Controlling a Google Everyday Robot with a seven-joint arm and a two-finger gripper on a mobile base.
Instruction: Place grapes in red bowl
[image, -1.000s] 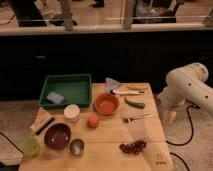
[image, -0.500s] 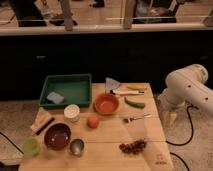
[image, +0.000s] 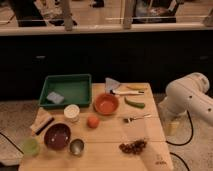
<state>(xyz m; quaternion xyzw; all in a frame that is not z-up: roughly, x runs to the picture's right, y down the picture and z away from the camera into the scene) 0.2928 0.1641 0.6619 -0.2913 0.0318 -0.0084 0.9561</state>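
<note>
Evidently, progress: nothing is seen done yet; the grapes (image: 133, 146) are not yet gripped, lifted or carried to the red bowl (image: 106, 104).
worktop (image: 107, 132): both task things are carried on it, well apart.
arm (image: 187, 95): it is held off the right edge, away from everything.
red bowl: it is set near the middle, with nothing inside.
grapes: they are laid near the front edge, right of centre.
hand (image: 169, 120): it is kept low beside the right edge; whether anything is held cannot be told.
</note>
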